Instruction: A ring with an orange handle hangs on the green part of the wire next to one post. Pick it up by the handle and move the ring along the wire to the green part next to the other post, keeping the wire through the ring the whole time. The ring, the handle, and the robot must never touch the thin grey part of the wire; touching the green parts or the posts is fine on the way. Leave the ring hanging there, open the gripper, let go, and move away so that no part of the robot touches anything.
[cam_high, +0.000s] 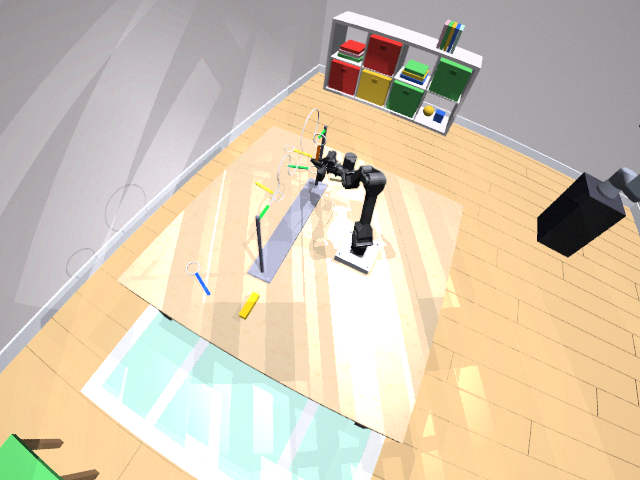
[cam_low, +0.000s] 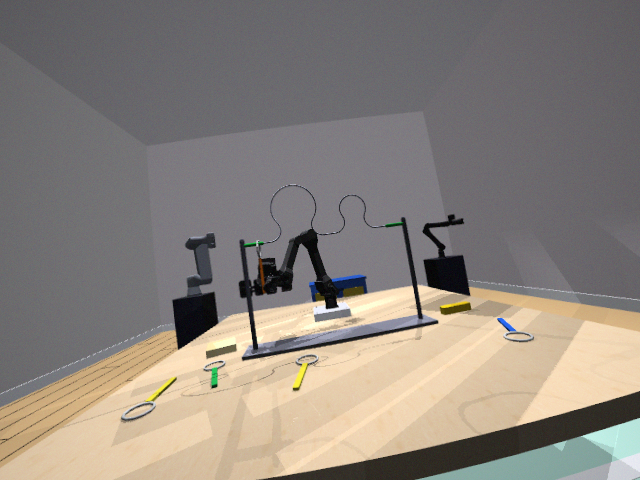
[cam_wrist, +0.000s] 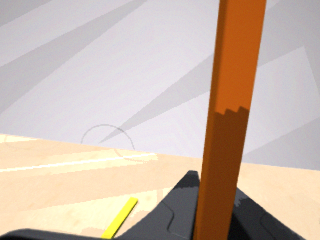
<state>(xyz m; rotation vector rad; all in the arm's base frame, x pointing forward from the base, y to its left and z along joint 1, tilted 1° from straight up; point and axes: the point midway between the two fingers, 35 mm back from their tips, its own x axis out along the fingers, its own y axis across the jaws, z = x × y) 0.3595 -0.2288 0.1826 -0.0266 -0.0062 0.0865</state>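
The ring (cam_high: 320, 138) (cam_low: 258, 249) hangs around the green part (cam_low: 250, 244) next to the post at the left in the exterior view. Its orange handle (cam_high: 318, 153) (cam_low: 262, 276) (cam_wrist: 234, 80) points down, slightly tilted. My gripper (cam_low: 262, 290) (cam_wrist: 202, 180) is shut on the lower part of the handle, with a finger at each side in the wrist view. The thin grey wire (cam_low: 293, 184) rises in a large and a smaller loop to the other green part (cam_high: 264, 211) (cam_low: 394, 224), next to the other post (cam_high: 260, 242) (cam_low: 412, 268). Contact between gripper and near post cannot be told.
The posts stand on a grey base plate (cam_high: 289, 227) (cam_low: 341, 334). Loose rings with yellow (cam_low: 300, 376), green (cam_low: 214, 377) and blue (cam_high: 202, 284) (cam_low: 506, 324) handles lie on the table. A yellow block (cam_high: 249, 305) (cam_low: 455, 307) and a pale block (cam_low: 221, 349) lie near the base plate's ends.
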